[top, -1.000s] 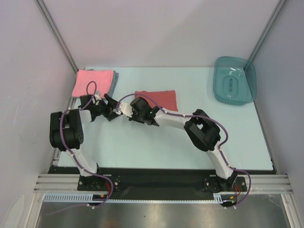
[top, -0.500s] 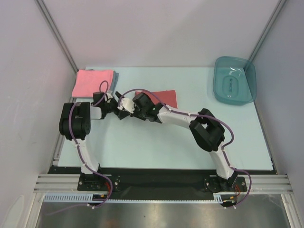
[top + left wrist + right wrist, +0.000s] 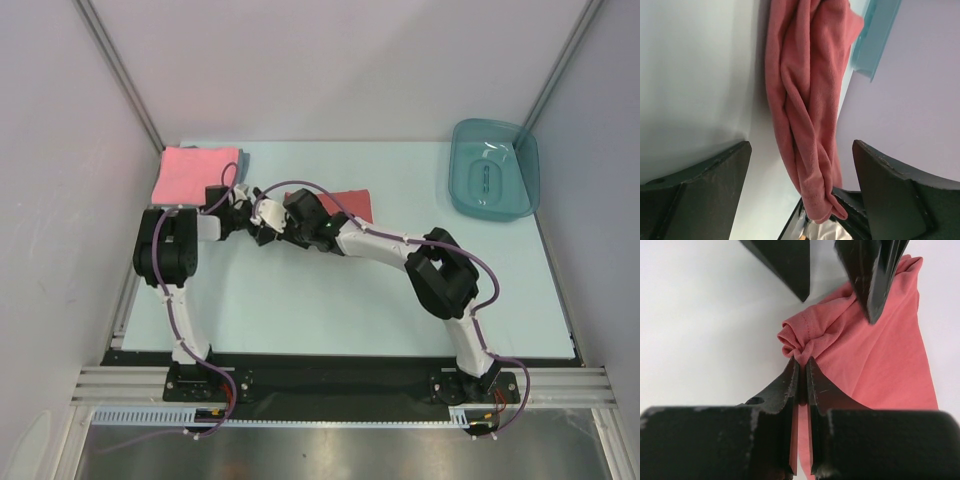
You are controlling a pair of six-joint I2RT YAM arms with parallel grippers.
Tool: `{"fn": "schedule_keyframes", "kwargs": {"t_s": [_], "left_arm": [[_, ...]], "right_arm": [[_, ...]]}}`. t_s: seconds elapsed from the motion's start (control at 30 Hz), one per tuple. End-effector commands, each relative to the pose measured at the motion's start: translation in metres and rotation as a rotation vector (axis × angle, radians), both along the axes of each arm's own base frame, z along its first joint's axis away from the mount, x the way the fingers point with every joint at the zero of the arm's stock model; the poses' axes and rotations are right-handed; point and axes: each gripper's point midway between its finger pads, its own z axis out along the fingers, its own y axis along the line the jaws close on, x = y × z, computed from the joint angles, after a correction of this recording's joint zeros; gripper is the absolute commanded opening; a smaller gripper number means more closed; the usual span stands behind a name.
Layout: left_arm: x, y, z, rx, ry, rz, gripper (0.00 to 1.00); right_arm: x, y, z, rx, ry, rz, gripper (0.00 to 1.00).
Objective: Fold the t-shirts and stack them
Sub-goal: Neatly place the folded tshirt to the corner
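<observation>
- Brick-red t-shirt (image 3: 875, 355): right gripper (image 3: 801, 364) pinches its bunched corner tightly.
- Left gripper (image 3: 800, 147) stands open, facing the edge; it should close fully on cloth before both lift.

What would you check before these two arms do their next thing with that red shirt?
1. Hold: the right gripper is shut on a bunched corner of the brick-red shirt: ok.
2. Second hand ready: the left gripper is open, facing the shirt's edge and gripping nothing: ok.
3. Shirt neat: twisted and wrinkled: not ok.
4. Stack ready: the pink shirt lies on the grey-blue shirt in the far-left corner: ok.
5. Path clear: the teal tub sits far right, apart: ok.
6. Extra layers caught in the right grip: cannot tell.
</observation>
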Motion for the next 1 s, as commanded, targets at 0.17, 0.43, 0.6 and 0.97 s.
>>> {"fn": "schedule_keyframes", "kwargs": {"t_s": [0.17,0.43,0.6,0.97], "left_arm": [[-0.014,-0.030,-0.024,0.030,0.067,-0.066,0.91],[-0.002,-0.031,-0.027,0.009,0.073,-0.005,0.87],[0.009,-0.038,-0.031,-0.010,0.084,-0.019,0.84],[0.020,-0.038,-0.038,0.061,0.087,-0.027,0.77]], "right_arm": [[0.000,0.001,0.047,0.081,-0.049,-0.003,0.00],[-0.002,0.000,0.044,0.076,-0.046,-0.003,0.00],[0.000,-0.001,0.045,0.081,-0.048,-0.005,0.00],[0.002,-0.004,0.048,0.090,-0.051,-0.016,0.00]]}}
